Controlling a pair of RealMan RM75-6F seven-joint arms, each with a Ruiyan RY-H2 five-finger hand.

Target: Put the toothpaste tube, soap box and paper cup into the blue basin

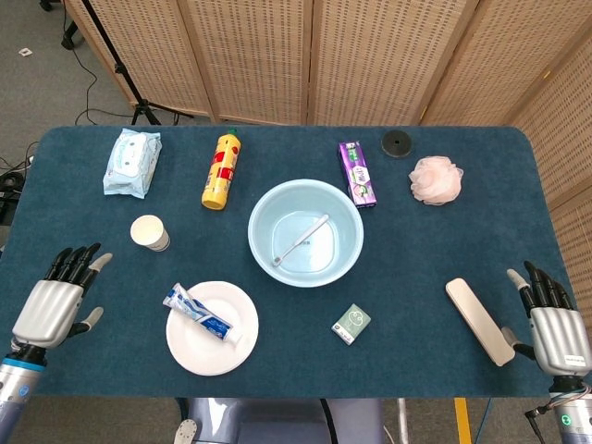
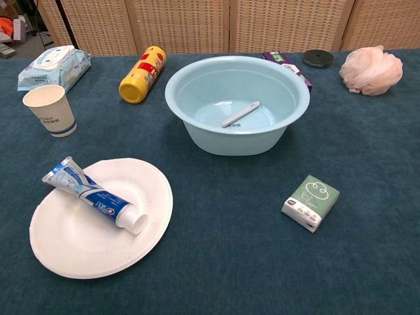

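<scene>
The blue-and-white toothpaste tube (image 1: 201, 313) (image 2: 94, 195) lies on a white paper plate (image 1: 222, 344) (image 2: 79, 243) at the front left. The green soap box (image 1: 351, 323) (image 2: 311, 202) sits in front of the light blue basin (image 1: 265, 205) (image 2: 197, 134), which holds a pale toothbrush (image 1: 300, 240) (image 2: 240, 113). The paper cup (image 1: 150, 232) (image 2: 50, 110) stands upright left of the basin. My left hand (image 1: 57, 303) hovers open at the left front edge, holding nothing. My right hand (image 1: 553, 324) is open at the right front edge. Neither hand shows in the chest view.
A wet-wipes pack (image 1: 131, 161), a yellow bottle (image 1: 220, 170), a purple box (image 1: 357, 173), a black disc (image 1: 397, 143) and a pink bath sponge (image 1: 435, 179) line the far side. A long white flat object (image 1: 479, 319) lies beside my right hand.
</scene>
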